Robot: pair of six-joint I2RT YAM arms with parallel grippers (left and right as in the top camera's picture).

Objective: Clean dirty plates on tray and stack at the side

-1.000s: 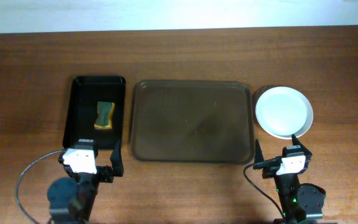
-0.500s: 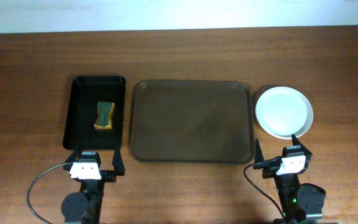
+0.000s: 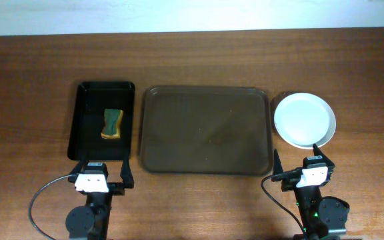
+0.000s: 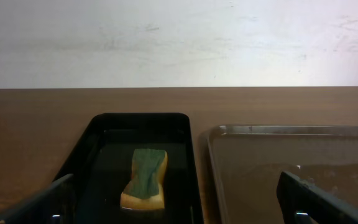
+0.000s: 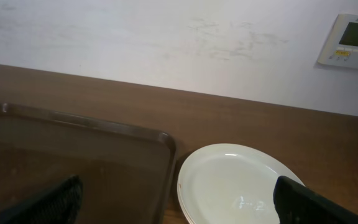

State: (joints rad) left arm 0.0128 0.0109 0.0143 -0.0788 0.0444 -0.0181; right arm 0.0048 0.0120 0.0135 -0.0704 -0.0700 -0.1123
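Observation:
The plates (image 3: 305,120) lie as one white stack on the table, just right of the brown tray (image 3: 205,130), and the top plate looks clean. The stack also shows in the right wrist view (image 5: 235,180). The tray holds nothing and shows in the left wrist view (image 4: 278,168) and the right wrist view (image 5: 73,155). My left gripper (image 3: 104,171) (image 4: 176,205) is open and empty at the front, before the black tray. My right gripper (image 3: 297,161) (image 5: 182,205) is open and empty, in front of the plates.
A narrower black tray (image 3: 103,120) stands left of the brown tray, with a yellow-and-green sponge (image 3: 112,124) lying in it; the sponge also shows in the left wrist view (image 4: 145,177). A pale wall runs behind the table's far edge.
The left arm has swung back and squared up at the front edge, its gripper now pointing straight at the black tray. The right arm and the plates have not moved.

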